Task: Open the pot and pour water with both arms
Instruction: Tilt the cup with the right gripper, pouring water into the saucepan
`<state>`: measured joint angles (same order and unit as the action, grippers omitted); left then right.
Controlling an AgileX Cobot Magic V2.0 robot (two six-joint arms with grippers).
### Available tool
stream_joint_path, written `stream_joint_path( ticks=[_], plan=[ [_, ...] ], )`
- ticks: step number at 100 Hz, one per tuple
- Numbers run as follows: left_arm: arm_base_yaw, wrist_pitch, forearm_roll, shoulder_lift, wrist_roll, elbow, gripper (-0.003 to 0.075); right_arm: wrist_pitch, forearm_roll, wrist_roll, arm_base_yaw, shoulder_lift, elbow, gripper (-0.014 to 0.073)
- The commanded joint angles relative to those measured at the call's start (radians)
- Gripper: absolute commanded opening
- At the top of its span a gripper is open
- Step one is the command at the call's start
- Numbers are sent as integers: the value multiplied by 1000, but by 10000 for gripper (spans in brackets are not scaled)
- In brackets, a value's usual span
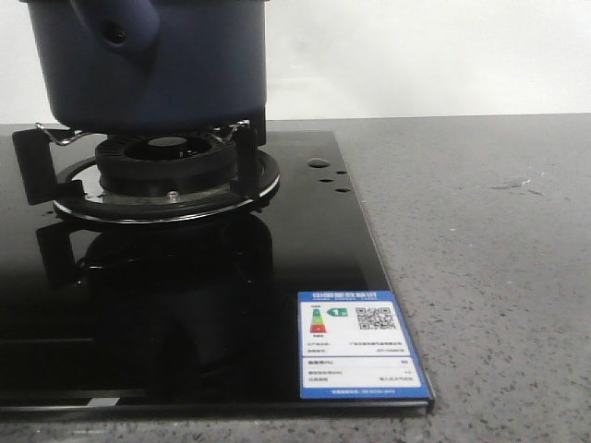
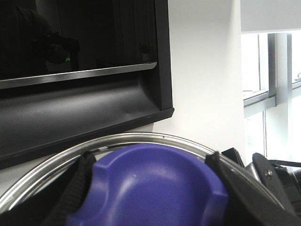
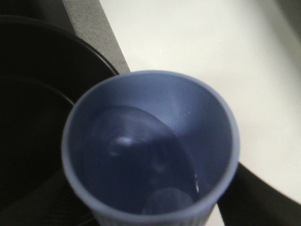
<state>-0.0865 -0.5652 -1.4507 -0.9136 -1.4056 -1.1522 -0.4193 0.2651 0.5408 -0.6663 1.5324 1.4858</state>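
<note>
On the burner's ring, matte navy round pot; left gripper pinching its glossy lid knob.

Black glass hob, energy label at corner; grey speckled counter; apparently dark cabinet.

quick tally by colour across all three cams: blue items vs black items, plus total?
Blue: 3 (pot, lid knob, ribbed cup holding water)
Black: 3 (glass cooktop, burner grate, cabinet)
Total: 6
</note>
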Motion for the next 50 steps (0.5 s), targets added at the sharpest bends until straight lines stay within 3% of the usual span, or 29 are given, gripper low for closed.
stream_joint_path(
  ticks=[1, 50],
  plan=[
    [-7, 24, -68, 15, 11, -30, 250, 127, 51, 10, -6, -31, 42, 298],
    [-7, 24, -68, 15, 11, -30, 250, 252, 241, 10, -6, 21, 42, 298]
  ],
)
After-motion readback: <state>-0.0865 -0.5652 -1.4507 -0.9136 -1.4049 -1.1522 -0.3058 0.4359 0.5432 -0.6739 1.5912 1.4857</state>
